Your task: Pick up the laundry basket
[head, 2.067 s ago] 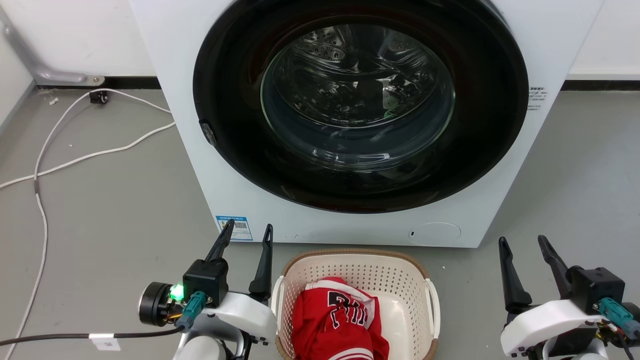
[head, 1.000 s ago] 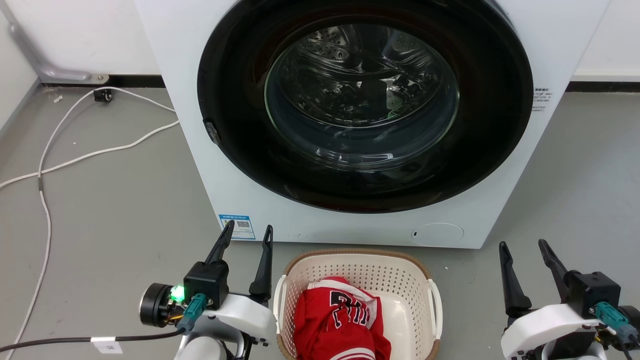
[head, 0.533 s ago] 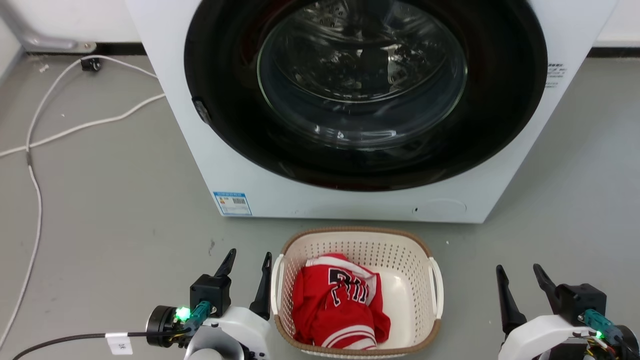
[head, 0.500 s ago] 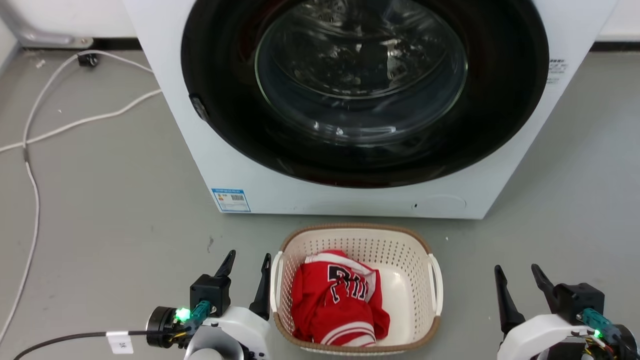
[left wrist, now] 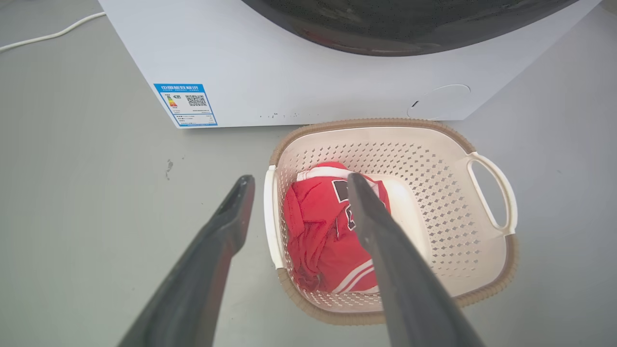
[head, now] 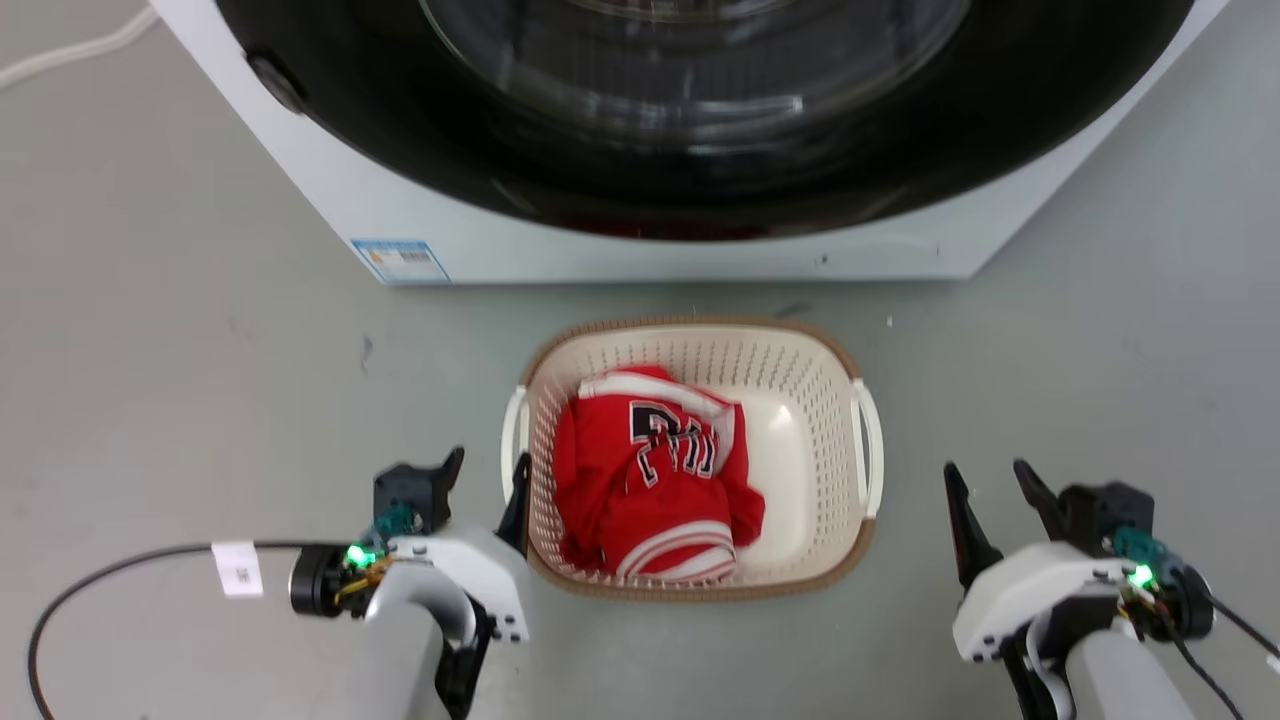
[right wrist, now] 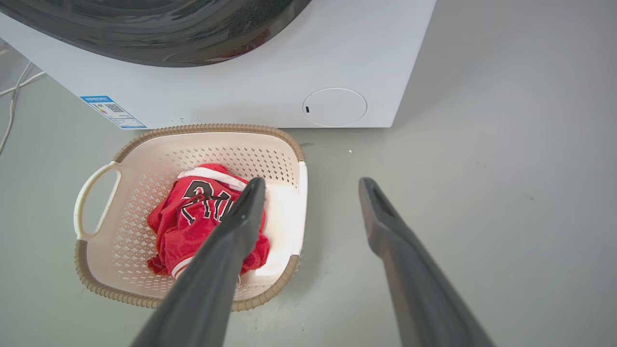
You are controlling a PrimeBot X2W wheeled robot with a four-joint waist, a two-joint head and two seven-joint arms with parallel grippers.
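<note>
Left pincer (head: 488,462): wide, holds nothing. Its two dark fingers point to the far side. The right one is just beside the left white handle (head: 513,440) of the laundry basket (head: 690,324); touching or not, I cannot tell. In the left wrist view this handle shows btw. the two fingers, one finger over the floor (head: 200,350), the other in front of the basket's inside.

Right pincer (head: 985,470): also wide, holds nothing. It is apart from the basket, on its right side, w/ a strip of grey floor btw. it and the right white handle (head: 872,440).

The laundry basket stands upright on the floor btw. both pincers. It is cream w/ perforated walls and a brown woven-look rim. In its left part lies a crumpled red jersey (head: 650,470) w/ black-and-white letters and white stripes. The right part of the bottom shows cream plastic.

On the far side, near the basket but not touching, is a white front-load washer (head: 640,250) w/ dark round door. A blue label (head: 400,260) sits at its lower left corner. At near left, a tagged black cable (head: 238,567) runs to the left arm.
</note>
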